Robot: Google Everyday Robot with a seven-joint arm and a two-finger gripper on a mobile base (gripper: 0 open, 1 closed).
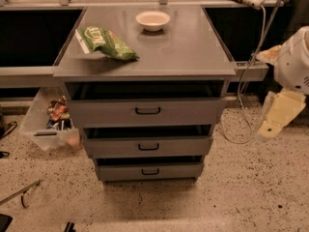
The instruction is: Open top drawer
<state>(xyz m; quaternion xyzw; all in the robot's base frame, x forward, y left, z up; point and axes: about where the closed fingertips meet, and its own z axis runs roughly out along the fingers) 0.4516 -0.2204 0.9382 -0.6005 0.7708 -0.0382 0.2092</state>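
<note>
Speckled floor and a grey drawer unit, with the gripper (280,115) hanging off at the right edge, not yet at the handle

The jaws are open; they sit well apart from the top drawer (106,113), which lies just under the desk (193,47), its front seemingly a little proud of the frame. I judge the approach to be the step in hand: the next move calls for swinging left to the black bar handle (147,110), closing on it and pulling straight out. Floor in front looks open for the pull; a white cable (236,142) trails between arm and unit, and a clear bin (48,127) stands beside the unit's left side
</note>
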